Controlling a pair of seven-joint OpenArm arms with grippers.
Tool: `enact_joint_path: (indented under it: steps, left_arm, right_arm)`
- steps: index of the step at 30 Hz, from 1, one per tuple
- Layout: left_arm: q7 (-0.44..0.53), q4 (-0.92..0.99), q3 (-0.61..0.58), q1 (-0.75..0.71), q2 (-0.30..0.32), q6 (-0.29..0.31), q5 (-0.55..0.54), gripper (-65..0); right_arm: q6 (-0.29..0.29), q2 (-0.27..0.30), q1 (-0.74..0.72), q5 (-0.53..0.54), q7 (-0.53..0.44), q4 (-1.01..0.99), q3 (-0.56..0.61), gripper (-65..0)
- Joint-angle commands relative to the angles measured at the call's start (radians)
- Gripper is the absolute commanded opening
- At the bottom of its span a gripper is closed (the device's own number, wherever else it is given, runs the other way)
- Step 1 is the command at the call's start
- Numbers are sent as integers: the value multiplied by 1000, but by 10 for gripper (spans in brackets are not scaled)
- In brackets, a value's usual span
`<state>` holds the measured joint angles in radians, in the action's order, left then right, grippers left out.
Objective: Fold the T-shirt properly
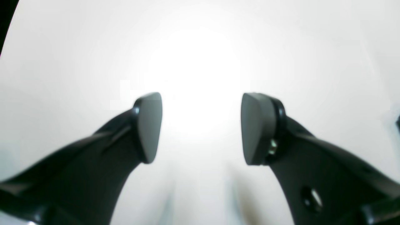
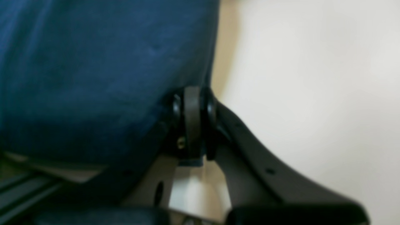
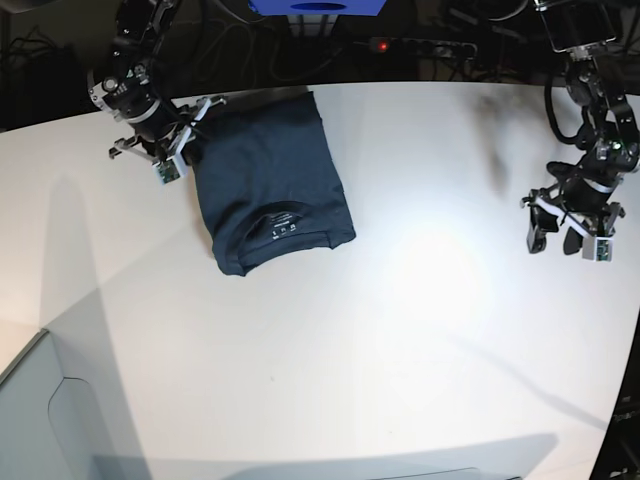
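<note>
Right gripper [image 2: 193, 122] shut in the air by the shirt's [image 3: 270, 180] far edge, left gripper [image 1: 201, 128] gaping over bare surface [image 3: 400, 330]; soft, light, floppy cloth, best taken at hems and corners

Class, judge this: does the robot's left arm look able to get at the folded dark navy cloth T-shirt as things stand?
Probably not easily. The open left gripper hangs over bare white table, far across from the folded dark navy cloth T-shirt; nothing lies between them.

I can read no text from here. The T-shirt [image 3: 270, 175] carries a small white printed label [image 3: 285, 226] inside its neck, but the print is too small to make out.
</note>
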<state>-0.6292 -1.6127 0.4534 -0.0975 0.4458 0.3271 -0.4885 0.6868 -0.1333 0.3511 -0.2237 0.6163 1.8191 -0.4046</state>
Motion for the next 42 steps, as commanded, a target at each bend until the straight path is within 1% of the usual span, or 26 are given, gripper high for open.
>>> enact_joint_path:
  steps: [1,4,6,9,13,16,17,18,19,21,23,26,29,32,34,36,38,40,42]
  left_arm:
    - [24,-19,8,6,17,7,-11,-268]
    - [24,-21,15,-17,21,7,-11,-269]
    - [24,-21,45,-21,15,7,-11,-269]
    - [24,-25,87,-46,0,7,-11,-270]
    - [24,-70,130,-92,-5,7,-11,-271]
    - [24,-117,155,-152,-5,7,-11,-273]
    - [24,-131,163,-175,-5,7,-11,-282]
    - [24,-148,173,-199,-5,7,-11,-308]
    - [24,-163,184,-227,-5,7,-11,-352]
    - [24,-197,213,-295,-8,7,-11,-489]
    - [24,-235,253,-364,-35,7,-9,-650]
    - [24,-281,327,-451,-89,7,-6,-650]
    - [24,-311,377,-549,-172,7,0,-650]
    - [24,-298,373,-654,-238,7,1,-650]
    - [32,-257,345,-715,-279,7,3,-650]
    - [35,-189,307,-756,-296,7,3,-650]
    - [36,-116,259,-773,-298,-1,3,-650]
    - [42,-18,204,-775,-296,-1,3,-650]
    - [91,71,155,-772,-295,-3,24,-650]
  right_arm:
    - [11,-1,12,16,-16,21,13,-649]
    - [11,-1,50,16,-16,51,31,-649]
    - [11,-2,70,16,-17,75,49,-649]
    - [11,-2,72,16,-17,100,43,-649]
    - [11,-2,68,16,-17,143,-14,-649]
    - [11,-6,78,16,-5,183,-70,-649]
    - [11,-13,87,16,-3,187,-90,-649]
    - [11,-22,96,16,-3,195,-113,-649]
    - [11,-24,107,16,-3,204,-142,-649]
    - [11,-24,141,16,-3,225,-196,-649]
    - [11,-24,197,16,-2,247,-225,-649]
    - [11,-24,277,16,29,256,-233,-649]
    - [11,-24,354,16,76,242,-230,-649]
    - [11,-24,398,16,89,201,-227,-649]
    - [11,-24,401,16,92,129,-222,-649]
    - [11,-24,395,16,84,34,-215,-649]
    - [11,-24,365,16,84,-51,-208,-649]
    - [11,-16,331,16,83,-178,-208,-649]
    - [11,7,291,16,64,-293,-207,-649]
